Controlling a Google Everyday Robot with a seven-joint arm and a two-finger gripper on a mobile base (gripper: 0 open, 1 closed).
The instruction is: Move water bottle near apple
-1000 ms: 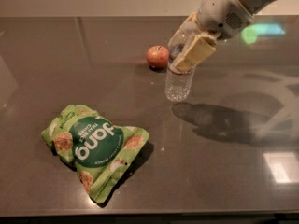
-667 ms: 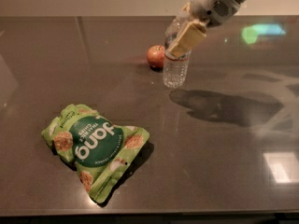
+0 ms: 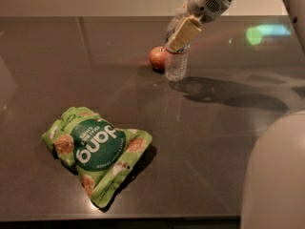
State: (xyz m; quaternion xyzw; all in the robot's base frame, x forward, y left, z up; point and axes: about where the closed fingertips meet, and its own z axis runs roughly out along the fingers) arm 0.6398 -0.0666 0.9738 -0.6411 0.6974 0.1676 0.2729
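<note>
The gripper (image 3: 177,38) reaches in from the upper right at the far side of the table (image 3: 209,142). Its jaws are closed around the upper part of the water bottle (image 3: 176,67), with one tan finger lying slantwise across the front and hiding the cap. The bottle stands upright with its base at the table surface, just right of the apple (image 3: 157,57) and touching it or nearly so. A green snack bag (image 3: 97,149) lies flat at the near left, well apart from both. The robot's white body (image 3: 276,175) fills the near right corner.
</note>
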